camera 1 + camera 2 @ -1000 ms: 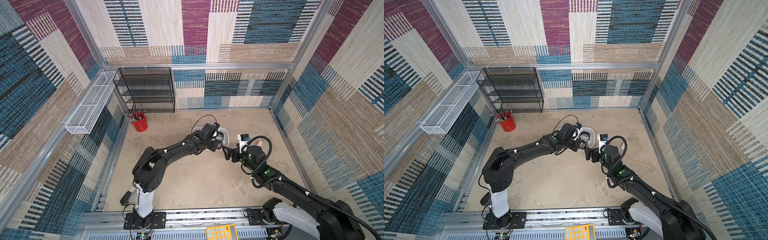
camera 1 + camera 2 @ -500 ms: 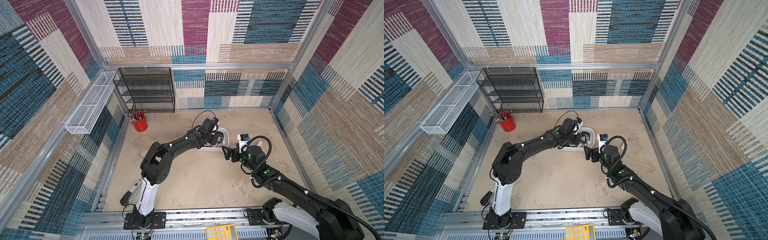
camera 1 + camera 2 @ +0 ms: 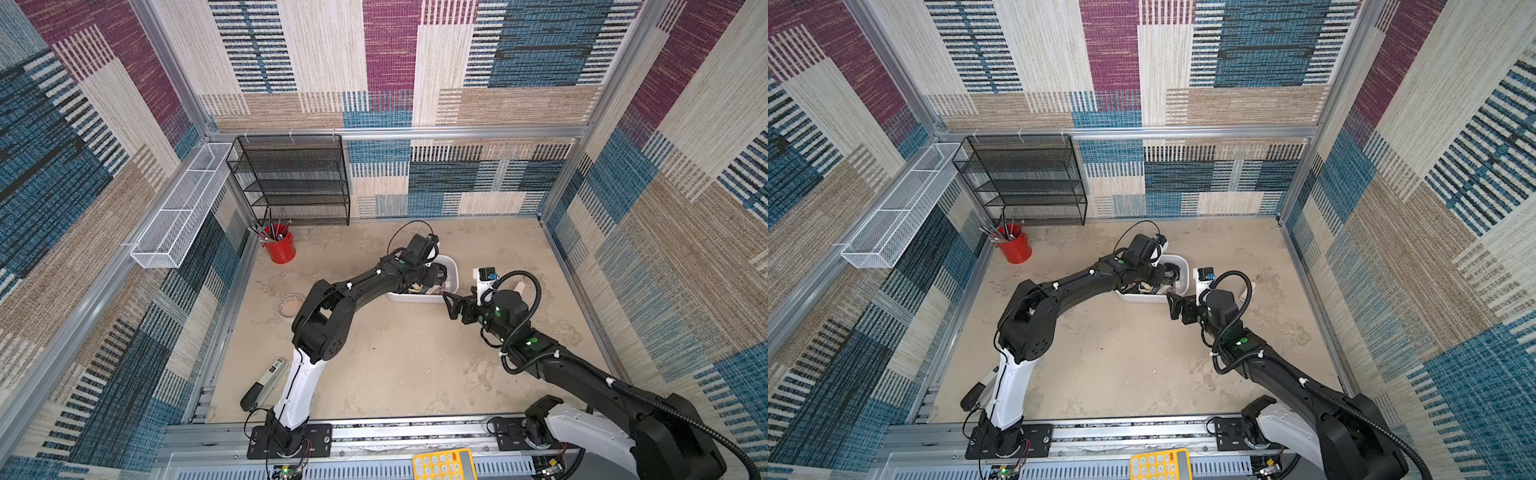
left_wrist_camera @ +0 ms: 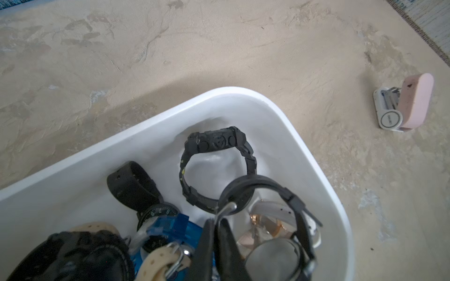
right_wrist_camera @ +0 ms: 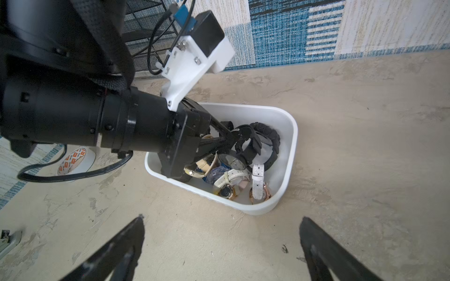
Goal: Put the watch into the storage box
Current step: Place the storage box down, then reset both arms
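The white storage box [image 3: 452,266] [image 3: 1184,266] sits mid-table with several watches in it. My left gripper [image 4: 217,219] [image 5: 233,135] reaches down into the box [image 4: 243,91]. Its fingers stand only a narrow slit apart. The silver buckle of the black-strapped, grey-faced watch [image 4: 270,255] pokes out at their tips. That watch rests on the others inside the box. Whether the fingers still pinch it is unclear. My right gripper [image 5: 222,216] [image 3: 451,305] hovers open over bare table just beside the box's [image 5: 292,136] near wall, with nothing between its fingers.
A red pen cup [image 3: 279,247], a black mesh rack [image 3: 291,178] and a white wire tray [image 3: 178,208] stand at the back left. A tape roll [image 3: 291,305] lies left of the box. A pink and white item [image 4: 414,99] lies to its right. A yellow calculator [image 3: 444,465] is at the front rail.
My left arm has swung over the box and lowered the watch in among the others. Its fingers have parted slightly. The right arm has not moved.
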Robot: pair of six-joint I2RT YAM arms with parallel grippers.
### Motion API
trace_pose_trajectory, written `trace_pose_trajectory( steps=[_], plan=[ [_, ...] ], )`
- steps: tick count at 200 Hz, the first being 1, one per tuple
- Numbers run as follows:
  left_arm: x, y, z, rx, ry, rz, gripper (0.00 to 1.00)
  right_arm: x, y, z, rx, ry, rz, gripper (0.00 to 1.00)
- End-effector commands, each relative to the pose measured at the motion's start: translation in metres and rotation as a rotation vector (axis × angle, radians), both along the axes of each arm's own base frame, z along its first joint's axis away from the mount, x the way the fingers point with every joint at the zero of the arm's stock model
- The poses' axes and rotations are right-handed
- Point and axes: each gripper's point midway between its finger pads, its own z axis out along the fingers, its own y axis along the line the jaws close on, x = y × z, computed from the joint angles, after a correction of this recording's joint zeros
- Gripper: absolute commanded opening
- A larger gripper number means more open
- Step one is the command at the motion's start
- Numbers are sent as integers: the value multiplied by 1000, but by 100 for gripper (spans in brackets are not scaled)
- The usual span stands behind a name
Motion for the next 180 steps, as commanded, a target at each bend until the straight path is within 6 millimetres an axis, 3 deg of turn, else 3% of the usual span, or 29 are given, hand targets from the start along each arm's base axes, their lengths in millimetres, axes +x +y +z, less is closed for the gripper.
trace_pose_trajectory(
  steps=[1, 33, 59, 93, 117, 151, 180],
  plan=[
    [-2, -1, 13, -43, 3, 2, 44, 5, 3, 12, 28, -32, -1, 99],
    [-5, 0, 26, -100, -4, 0, 80, 7, 5, 14, 28, -35, 4, 100],
    [-8, 1, 33, -137, -18, -2, 97, 8, 6, 14, 29, -35, 6, 100],
    [-10, 3, 39, -175, -27, -1, 99, 8, 6, 17, 32, -38, 5, 99],
    [-5, 15, 52, -193, -87, 36, 99, 8, 6, 22, 39, -51, 6, 99],
    [-9, 52, 102, -255, -223, 98, 99, 12, 0, 33, 15, -75, -23, 100],
    [-35, 107, 153, -187, -412, 173, 99, 19, -28, 44, -49, -133, -171, 99]
  ],
)
